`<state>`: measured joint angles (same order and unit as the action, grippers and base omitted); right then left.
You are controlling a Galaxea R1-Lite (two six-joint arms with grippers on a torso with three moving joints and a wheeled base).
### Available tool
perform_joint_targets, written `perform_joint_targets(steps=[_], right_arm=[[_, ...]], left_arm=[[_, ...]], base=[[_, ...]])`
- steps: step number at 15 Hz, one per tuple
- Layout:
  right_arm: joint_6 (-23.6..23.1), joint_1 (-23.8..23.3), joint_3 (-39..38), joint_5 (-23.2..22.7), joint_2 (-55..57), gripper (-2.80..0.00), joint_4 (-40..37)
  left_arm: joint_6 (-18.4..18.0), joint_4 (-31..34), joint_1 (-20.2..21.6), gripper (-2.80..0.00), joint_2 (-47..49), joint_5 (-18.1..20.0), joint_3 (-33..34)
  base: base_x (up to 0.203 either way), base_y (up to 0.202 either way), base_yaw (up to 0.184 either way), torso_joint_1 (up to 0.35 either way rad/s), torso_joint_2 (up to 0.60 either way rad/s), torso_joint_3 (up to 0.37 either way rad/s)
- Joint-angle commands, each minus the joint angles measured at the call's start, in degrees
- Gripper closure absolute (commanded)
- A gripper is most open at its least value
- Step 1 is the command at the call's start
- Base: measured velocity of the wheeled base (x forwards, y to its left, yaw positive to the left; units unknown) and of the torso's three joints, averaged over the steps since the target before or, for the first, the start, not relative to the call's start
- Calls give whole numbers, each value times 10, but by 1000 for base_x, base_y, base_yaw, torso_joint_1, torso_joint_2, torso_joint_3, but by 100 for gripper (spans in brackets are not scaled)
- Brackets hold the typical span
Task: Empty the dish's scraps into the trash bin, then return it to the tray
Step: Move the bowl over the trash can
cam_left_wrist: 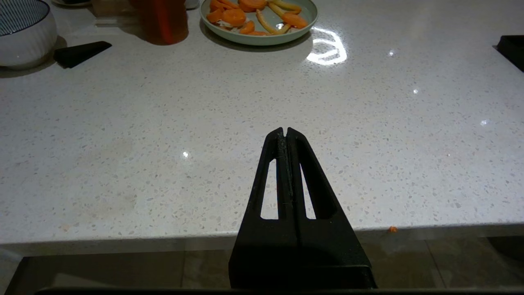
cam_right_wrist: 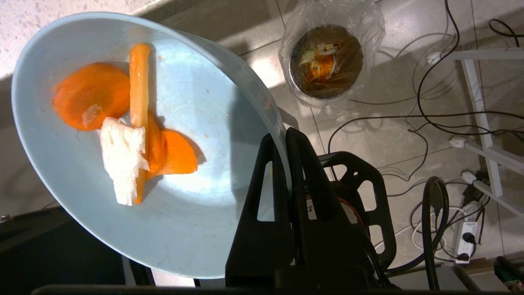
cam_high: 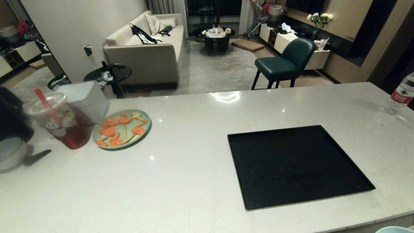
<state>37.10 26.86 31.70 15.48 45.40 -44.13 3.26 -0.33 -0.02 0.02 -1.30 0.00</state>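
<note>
My right gripper (cam_right_wrist: 283, 137) is shut on the rim of the dish (cam_right_wrist: 192, 213), a light-blue bowl held off the counter's edge above the floor. The scraps (cam_right_wrist: 127, 131), orange carrot slices and a whitish piece, lie inside it. The trash bin (cam_right_wrist: 327, 61), round with a clear bag liner and food inside, stands on the floor below, beyond the dish's rim. In the head view only a sliver of the dish (cam_high: 394, 229) shows at the lower right corner, and the black tray (cam_high: 297, 166) lies bare on the counter. My left gripper (cam_left_wrist: 285, 132) is shut and empty, parked at the counter's near edge.
A pale-green plate (cam_high: 122, 128) of carrot slices, a cup of red drink (cam_high: 59, 119) and a white bowl (cam_left_wrist: 24, 35) stand at the counter's left. A water bottle (cam_high: 401, 94) is at the far right. Cables and a power strip (cam_right_wrist: 466, 241) lie on the floor by the bin.
</note>
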Motion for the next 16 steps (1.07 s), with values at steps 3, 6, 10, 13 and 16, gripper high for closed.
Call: perform_joint_targets(steps=[3, 6, 10, 13, 16], right_arm=[[2, 25, -5, 1, 0, 0, -3], [2, 36, -6, 0, 0, 0, -3], [3, 45, -12, 0, -2, 0, -8], [3, 46, -14, 0, -5, 0, -10], [3, 49, -14, 0, -5, 0, -10]], left_arm=[[1, 0, 0, 0, 1, 0, 0], [1, 0, 0, 0, 1, 0, 0], [1, 0, 0, 0, 1, 0, 0], [1, 0, 0, 0, 1, 0, 0], [1, 0, 0, 0, 1, 0, 0]], base=[[0, 0, 0, 0, 0, 0], [0, 0, 0, 0, 0, 0], [0, 0, 0, 0, 0, 0], [-153, 0, -1, 5, 0, 3], [-197, 0, 0, 0, 3, 4]])
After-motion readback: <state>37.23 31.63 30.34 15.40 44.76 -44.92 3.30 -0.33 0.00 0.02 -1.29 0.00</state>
